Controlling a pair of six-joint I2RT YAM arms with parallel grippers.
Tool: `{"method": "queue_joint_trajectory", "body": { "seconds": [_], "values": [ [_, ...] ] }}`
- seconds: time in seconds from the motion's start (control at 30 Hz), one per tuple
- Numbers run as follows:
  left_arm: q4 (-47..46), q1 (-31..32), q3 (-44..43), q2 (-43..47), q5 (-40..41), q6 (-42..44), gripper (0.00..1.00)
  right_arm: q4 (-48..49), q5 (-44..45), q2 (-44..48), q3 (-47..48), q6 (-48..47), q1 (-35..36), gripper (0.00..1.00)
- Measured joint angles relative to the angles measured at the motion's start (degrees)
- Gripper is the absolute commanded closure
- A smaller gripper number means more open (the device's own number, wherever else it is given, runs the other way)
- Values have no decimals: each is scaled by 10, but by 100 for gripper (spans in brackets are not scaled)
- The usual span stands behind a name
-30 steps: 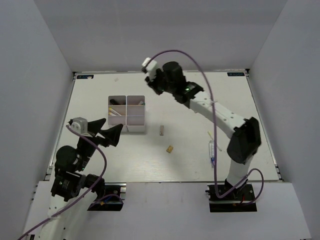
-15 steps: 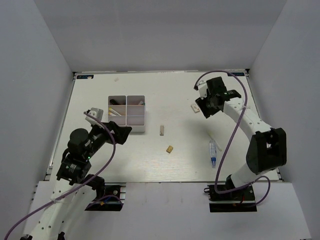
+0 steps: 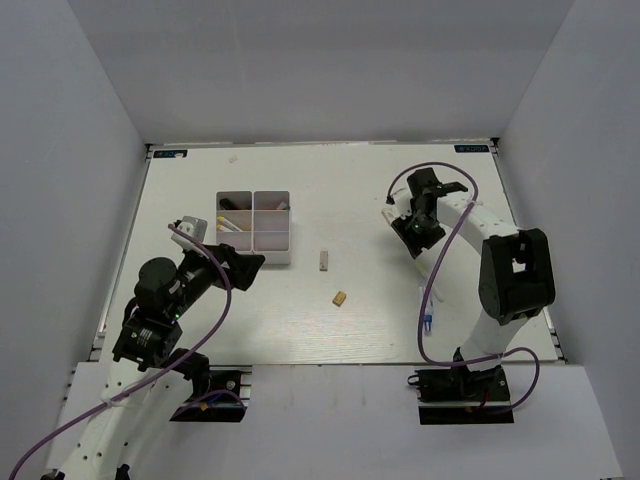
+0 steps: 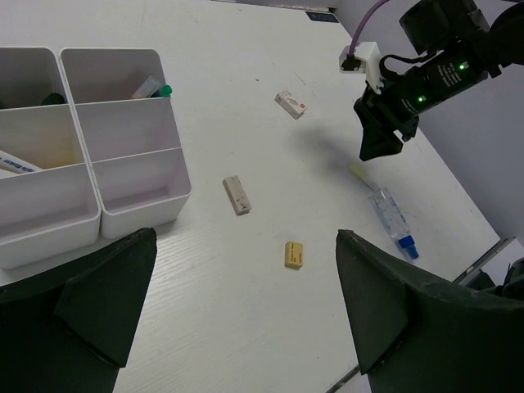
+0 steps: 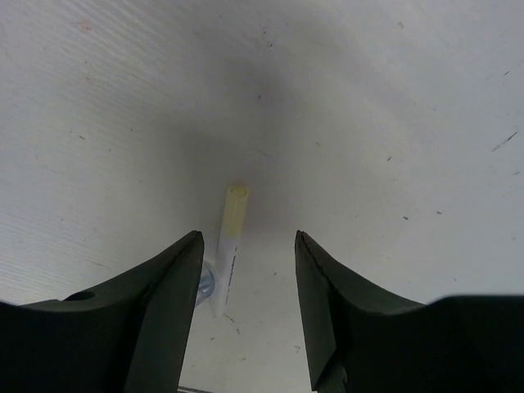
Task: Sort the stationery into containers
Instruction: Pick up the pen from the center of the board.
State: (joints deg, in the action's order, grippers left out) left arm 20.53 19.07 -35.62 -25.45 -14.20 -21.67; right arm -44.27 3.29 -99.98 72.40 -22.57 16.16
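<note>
Your right fingers (image 5: pixel 155 311) stand apart, pointing down at the desk (image 5: pixel 393 98). A thin yellow-tipped pen (image 5: pixel 233 217) lies in the gap between them, and neither finger touches it. The clear blue-tipped tube (image 4: pixel 391 219) lies just beside that pen. Your left fingers (image 4: pixel 90 303) are spread wide and hold nothing, near the white organizer box (image 4: pixel 139 192), which has items in some compartments. A beige eraser block (image 4: pixel 237 195) and a yellow eraser block (image 4: pixel 295 254) lie on the desk between the arms.
</note>
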Motion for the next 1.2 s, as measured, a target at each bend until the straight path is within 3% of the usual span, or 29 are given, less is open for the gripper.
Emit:
{"method": "queue_joint_trajectory", "body": {
  "seconds": [0.7,0.87,0.93,1.03,1.2],
  "values": [
    [0,0,0,1,-9,0,0,20,-15,-18,-94,-1,-4,48],
    [0,0,0,1,-10,0,0,33,-13,-9,-109,1,-4,63],
    [0,0,0,1,-11,0,0,36,-13,-4,-115,0,-3,77],
    [0,0,0,1,-11,0,0,37,-15,-3,-116,-3,-3,90],
    [0,0,0,1,-11,2,0,19,-38,-19,-90,-20,-4,96]
  ]
}}
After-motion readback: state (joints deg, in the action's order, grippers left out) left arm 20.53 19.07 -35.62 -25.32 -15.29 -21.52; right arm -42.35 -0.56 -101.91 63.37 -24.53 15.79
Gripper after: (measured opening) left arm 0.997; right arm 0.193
